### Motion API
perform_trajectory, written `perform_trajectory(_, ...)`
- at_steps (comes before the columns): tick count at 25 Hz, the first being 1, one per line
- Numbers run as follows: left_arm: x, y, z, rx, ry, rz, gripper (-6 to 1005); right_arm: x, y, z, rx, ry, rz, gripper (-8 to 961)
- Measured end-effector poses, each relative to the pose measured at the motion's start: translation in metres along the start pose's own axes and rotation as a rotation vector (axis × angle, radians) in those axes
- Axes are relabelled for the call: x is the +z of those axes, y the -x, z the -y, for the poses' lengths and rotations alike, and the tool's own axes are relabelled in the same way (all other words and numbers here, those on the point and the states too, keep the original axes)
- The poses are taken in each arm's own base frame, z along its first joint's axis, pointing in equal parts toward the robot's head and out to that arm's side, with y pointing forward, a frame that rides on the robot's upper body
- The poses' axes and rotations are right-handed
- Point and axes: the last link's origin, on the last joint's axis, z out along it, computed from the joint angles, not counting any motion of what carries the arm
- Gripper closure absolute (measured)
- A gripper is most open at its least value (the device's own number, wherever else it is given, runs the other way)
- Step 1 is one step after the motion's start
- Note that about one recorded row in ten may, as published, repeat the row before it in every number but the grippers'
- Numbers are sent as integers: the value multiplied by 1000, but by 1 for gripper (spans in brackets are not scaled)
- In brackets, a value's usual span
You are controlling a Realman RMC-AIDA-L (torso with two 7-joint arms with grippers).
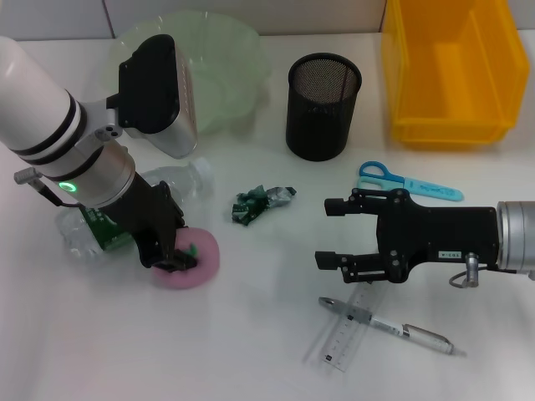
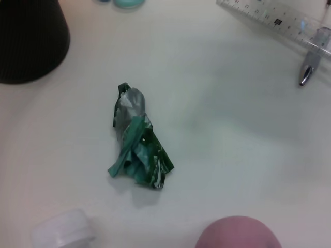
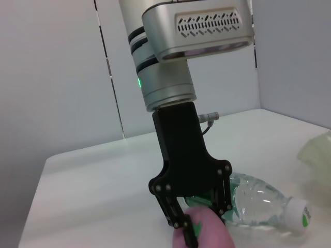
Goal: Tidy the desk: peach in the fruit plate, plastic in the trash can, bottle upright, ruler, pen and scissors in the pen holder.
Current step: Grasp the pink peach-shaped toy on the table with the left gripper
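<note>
A pink peach sits on the table at the front left. My left gripper is down on it, a finger on each side; the right wrist view shows the gripper closed around the peach. A clear bottle lies on its side behind it. A crumpled green plastic wrapper lies mid-table and is near the middle of the left wrist view. My right gripper is open and empty above the table, between the blue scissors and the ruler with the pen across it.
A black mesh pen holder stands at the back centre. A pale green fruit plate is at the back left, partly behind my left arm. A yellow bin stands at the back right.
</note>
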Motion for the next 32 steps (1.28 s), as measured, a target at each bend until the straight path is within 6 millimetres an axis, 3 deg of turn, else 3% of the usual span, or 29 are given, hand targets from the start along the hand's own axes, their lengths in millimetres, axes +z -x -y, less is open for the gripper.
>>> perform_trajectory(3, 0, 0, 0, 0, 3, -1, 646, 0, 0, 0, 0, -1, 0, 167)
perform_trajectory(32, -1, 0, -2, -4, 13, -6, 844, 0, 0, 0, -1, 0, 0, 167)
